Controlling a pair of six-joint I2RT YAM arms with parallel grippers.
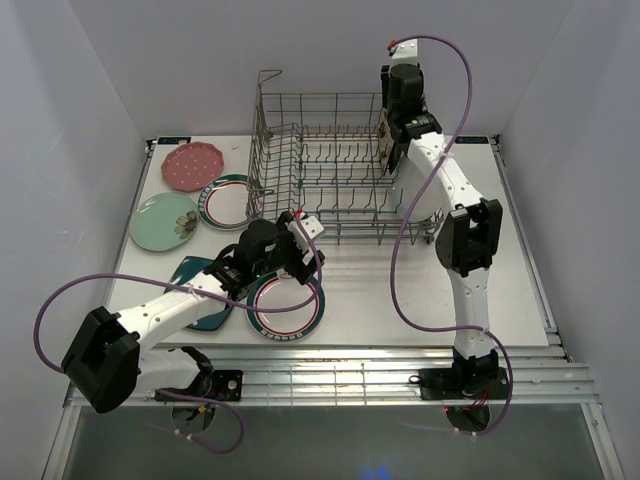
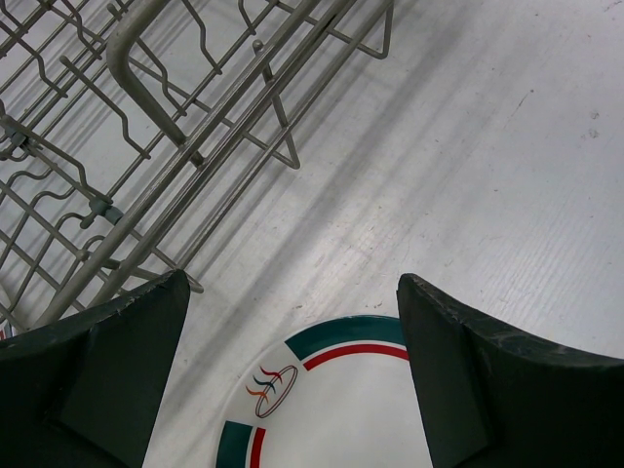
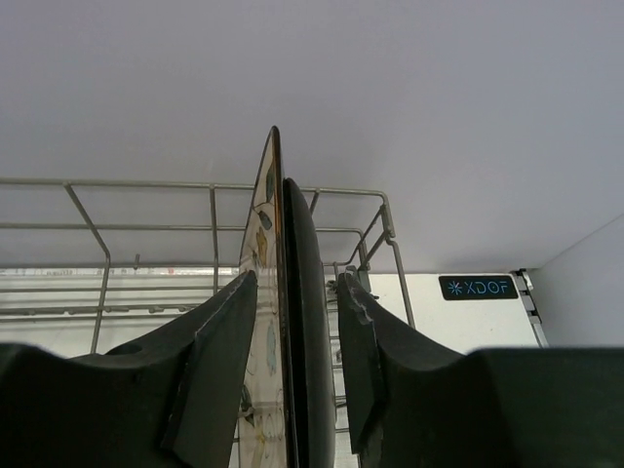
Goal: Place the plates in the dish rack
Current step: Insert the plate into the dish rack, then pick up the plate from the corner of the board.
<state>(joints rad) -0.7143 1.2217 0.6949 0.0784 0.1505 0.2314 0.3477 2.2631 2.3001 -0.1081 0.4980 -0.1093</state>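
1. Two claws on file. Right claw (image 3: 294, 285): jaws a little apart, with the floral plate (image 3: 265, 229) on edge between them. A thin gap shows at each finger, so it looks unclamped.
2. Floral plate: upright in the rack (image 1: 320, 95), directly under the right claw at the rack's far right end. Whether tines hold its foot is hidden.
3. Step in hand, as judged: let go and withdraw. Widen both jaws evenly so that neither finger drags the rim. Then lift straight up in the plate's own plane until the fingers clear the rack.
4. Hazard: a sideways pull may tip the plate or snag the rack wall just beside the claw.
5. Left claw (image 2: 297, 341): jaws fully apart, holding nothing. The round plate (image 2: 331, 409) lies flat on the table just beneath, between the fingers.
6. Handling note: a flat plate likely needs a rim grip.
7. Unloaded, left of the left claw: pink plate (image 1: 192, 165), mint plate (image 1: 165, 220), second round plate (image 1: 228, 200). Under the left forearm: teal plate (image 1: 212, 318).
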